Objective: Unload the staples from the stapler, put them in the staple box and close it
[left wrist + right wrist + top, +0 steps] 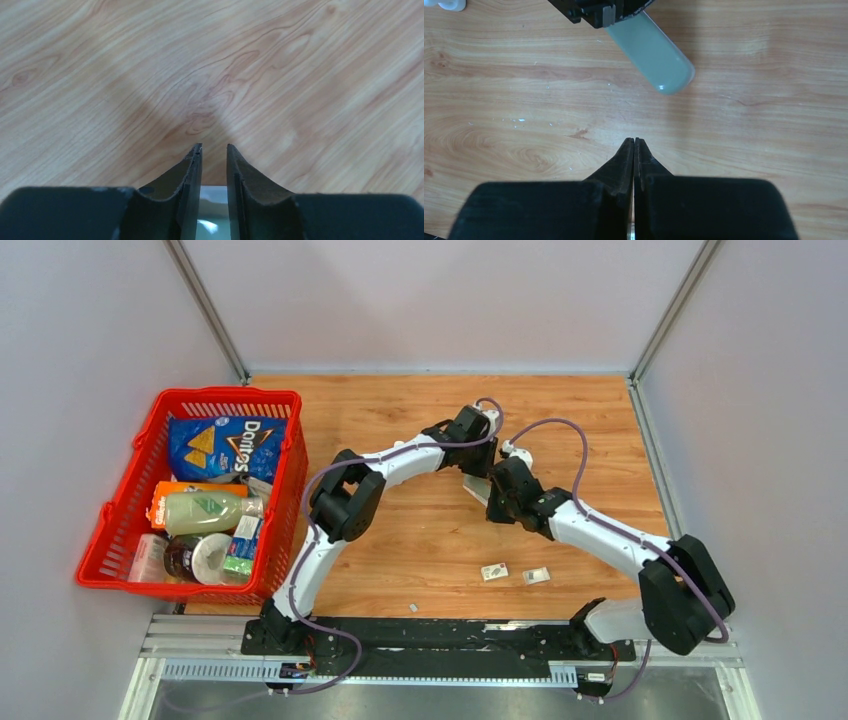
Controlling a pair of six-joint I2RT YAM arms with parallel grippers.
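The pale grey-green stapler (651,55) sticks out of my left gripper (214,146), whose fingers press on its two sides (214,212) above the wooden table. In the top view the left gripper (478,466) and the stapler (474,489) sit at mid-table, with my right gripper (492,504) right beside them. The right gripper (634,140) is shut, its tips a little short of the stapler's rounded end. Only a thin pale glint shows deep between its fingers, too small to identify. A tiny silvery-grey strip (413,608), seemingly staples, lies near the front edge.
Two small whitish packets (494,571) (537,576) lie in front of the arms. A red basket (230,393) full of groceries stands at the left. Grey walls enclose the table.
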